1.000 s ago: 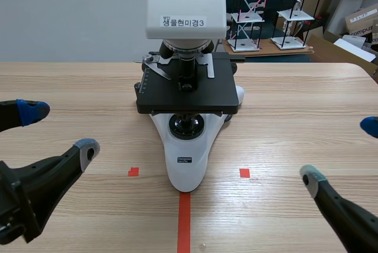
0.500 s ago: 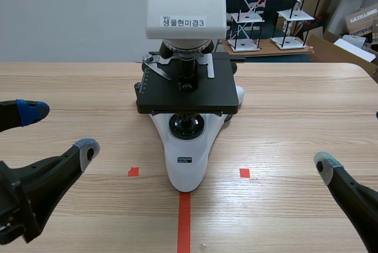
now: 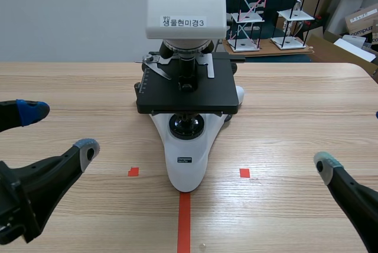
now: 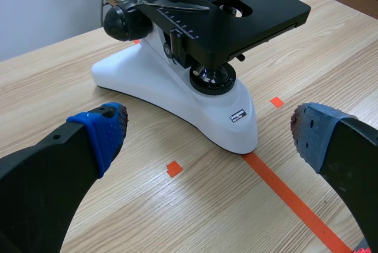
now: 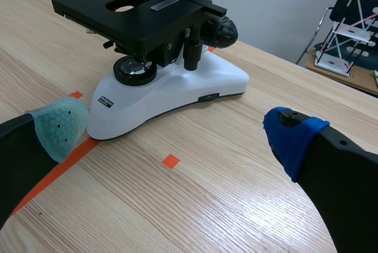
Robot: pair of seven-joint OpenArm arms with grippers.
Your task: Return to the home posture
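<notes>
Left end effector [image 3: 59,129] hovering low at left side of tabletop [image 3: 295,96], fingers spread wide, holding nothing. Right end effector [image 5: 177,130] hanging low at right side, also wide apart, gripping nothing (scene view showing only one finger clearly). Microscope [image 3: 186,146] standing at tabletop middle between both, base tip lying on end of red tape line [image 3: 184,223], touching neither end effector.

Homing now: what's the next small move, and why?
Probably ease the left end effector back and outward a little, to match the right end effector, which sits farther out. Both are open, empty and apart from the microscope, so nothing needs releasing first.
</notes>
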